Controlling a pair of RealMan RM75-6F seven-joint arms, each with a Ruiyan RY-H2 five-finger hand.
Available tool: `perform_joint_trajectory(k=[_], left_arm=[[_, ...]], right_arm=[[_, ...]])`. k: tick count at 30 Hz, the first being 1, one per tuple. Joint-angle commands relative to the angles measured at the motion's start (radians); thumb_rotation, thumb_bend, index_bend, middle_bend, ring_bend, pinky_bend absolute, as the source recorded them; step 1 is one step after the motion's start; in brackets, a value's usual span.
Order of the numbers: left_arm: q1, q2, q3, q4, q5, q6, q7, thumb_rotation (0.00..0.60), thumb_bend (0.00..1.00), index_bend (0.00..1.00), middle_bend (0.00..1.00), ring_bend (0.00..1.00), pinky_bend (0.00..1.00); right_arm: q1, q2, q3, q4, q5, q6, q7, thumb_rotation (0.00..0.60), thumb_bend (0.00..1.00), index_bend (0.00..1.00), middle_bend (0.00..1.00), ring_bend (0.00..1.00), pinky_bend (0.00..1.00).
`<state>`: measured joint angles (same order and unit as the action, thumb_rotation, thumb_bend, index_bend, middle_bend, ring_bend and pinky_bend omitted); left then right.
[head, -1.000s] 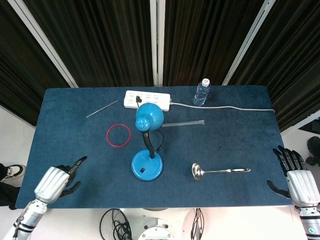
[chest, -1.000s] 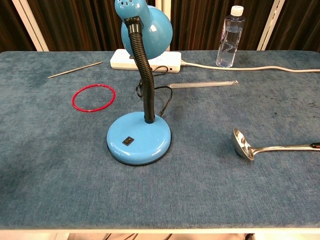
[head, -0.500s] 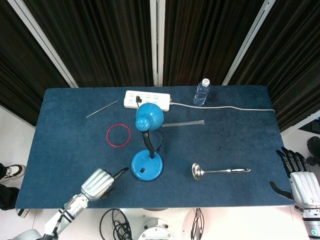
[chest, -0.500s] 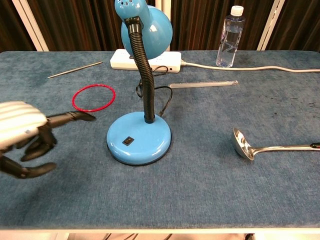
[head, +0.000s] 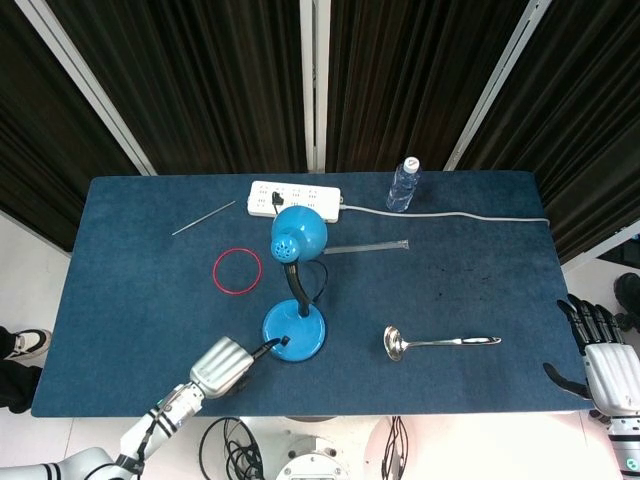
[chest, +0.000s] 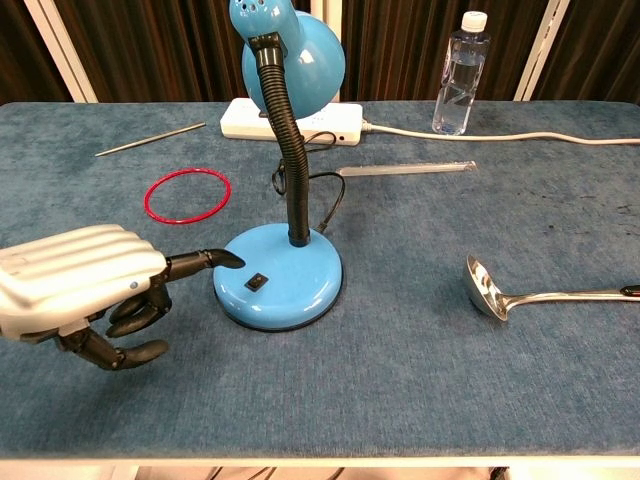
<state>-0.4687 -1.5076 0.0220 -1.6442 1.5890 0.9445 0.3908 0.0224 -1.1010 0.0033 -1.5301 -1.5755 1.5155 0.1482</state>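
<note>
Red ring (chest: 187, 195) lying just beyond, ladle (chest: 540, 294) resting well off right | blue lamp (chest: 278, 275) standing mid-table | left hand (chest: 90, 290) pointing one finger at lamp base, others curled, holding nothing | right hand (head: 600, 360) hanging open off table edge.

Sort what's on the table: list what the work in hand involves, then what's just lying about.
In use: left robot hand, one finger out over the lamp base near its switch.

Lying about: red ring, ladle, bottle, power strip, thin rod, right robot hand.
</note>
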Motion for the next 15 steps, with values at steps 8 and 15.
perform_joint_trajectory(k=[8, 15], left_arm=[[-0.019, -0.024, 0.007, 0.014, -0.046, -0.011, 0.032, 0.6, 0.39, 0.08, 0.82, 0.69, 0.72], [-0.034, -0.033, 0.008, 0.022, -0.063, -0.012, 0.035, 0.6, 0.39, 0.08, 0.82, 0.69, 0.72]], right_arm=[[0.0, 0.002, 0.002, 0.002, 0.003, -0.001, 0.002, 0.6, 0.15, 0.0, 0.0, 0.0, 0.0], [0.001, 0.003, 0.004, 0.002, 0.014, -0.01, 0.003, 0.6, 0.15, 0.0, 0.0, 0.0, 0.0]])
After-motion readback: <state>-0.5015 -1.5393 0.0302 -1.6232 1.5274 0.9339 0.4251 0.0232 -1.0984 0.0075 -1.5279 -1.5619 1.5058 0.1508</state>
